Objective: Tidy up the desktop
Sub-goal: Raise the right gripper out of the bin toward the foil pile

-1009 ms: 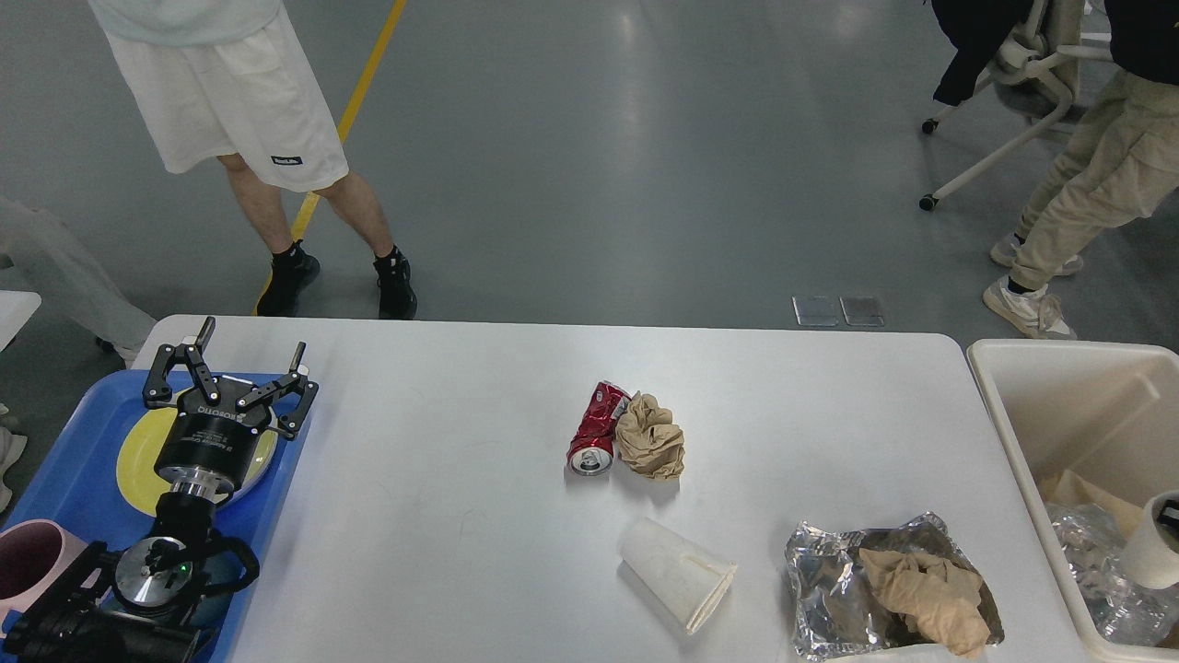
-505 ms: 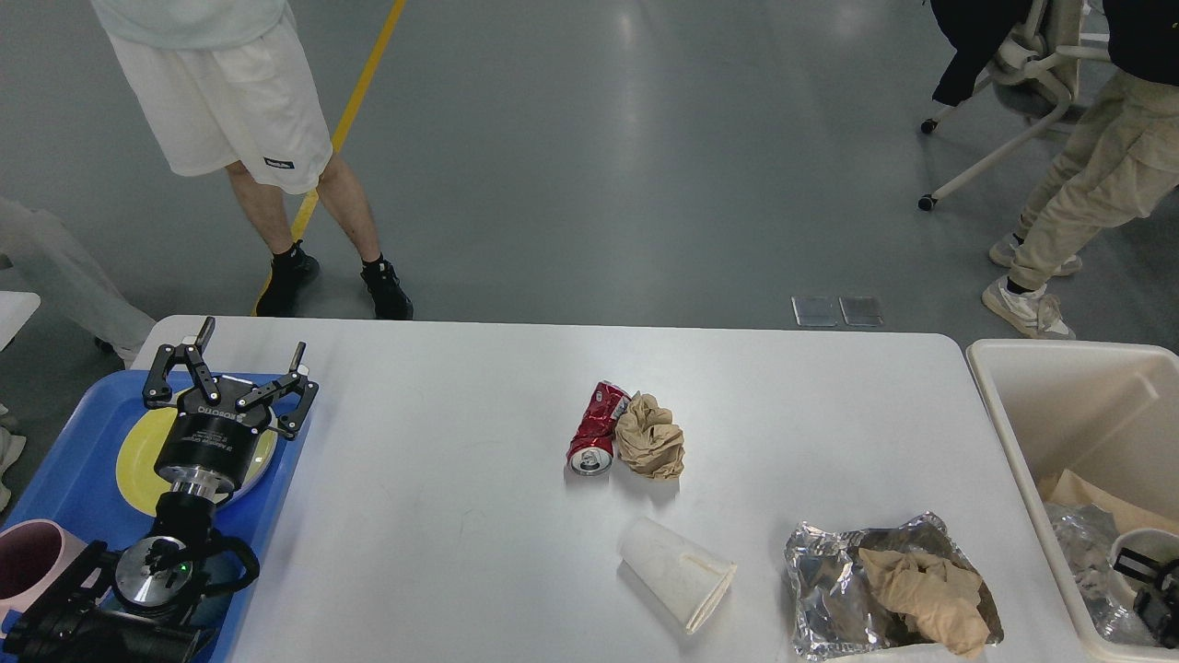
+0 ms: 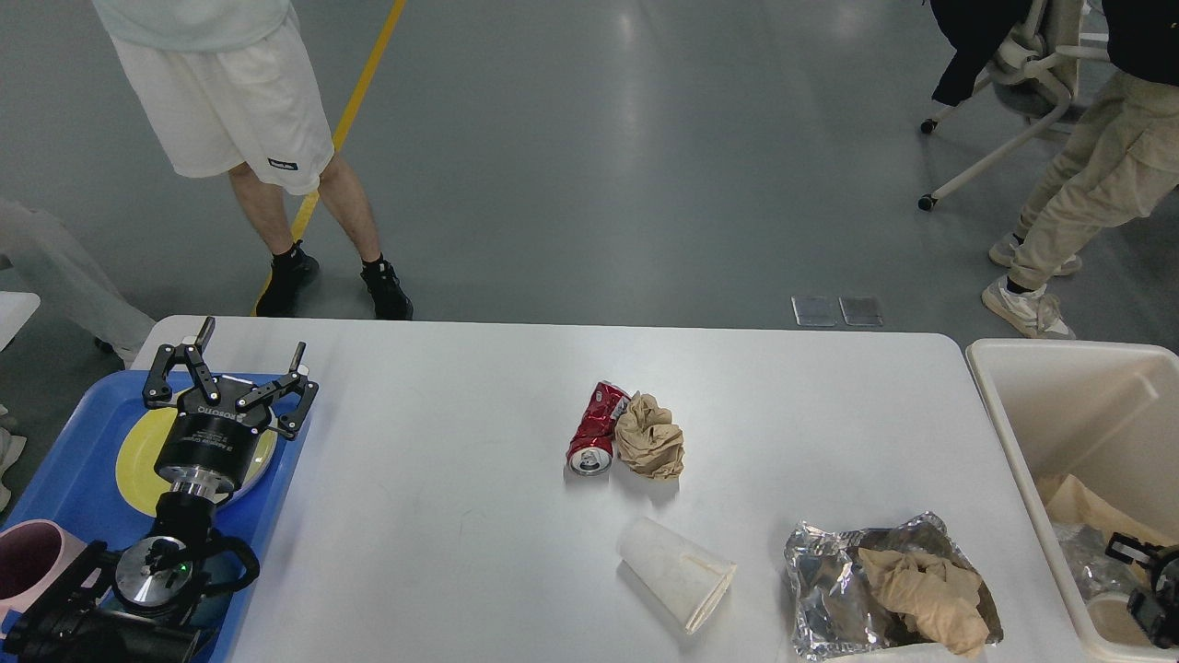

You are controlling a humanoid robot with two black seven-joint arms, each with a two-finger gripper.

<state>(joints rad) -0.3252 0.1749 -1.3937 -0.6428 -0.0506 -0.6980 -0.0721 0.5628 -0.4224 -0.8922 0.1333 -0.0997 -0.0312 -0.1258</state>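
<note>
Large white rounded-corner desktop [image 3: 442, 516] spans the centre, w/ a toppled white paper cup [image 3: 676, 572] lying mouth toward near-right. Right gripper [image 3: 1147, 575], nearer, sits over the cream plastic bin [image 3: 1059, 387]; opening can't be told. Left gripper [image 3: 230, 364] spread wide, empty, above the blue tray [image 3: 64, 488].

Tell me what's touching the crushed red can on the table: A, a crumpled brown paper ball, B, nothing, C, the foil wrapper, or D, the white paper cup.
A: the crumpled brown paper ball rests against the right side of the red can; cup and foil lie apart, nearer me.
</note>
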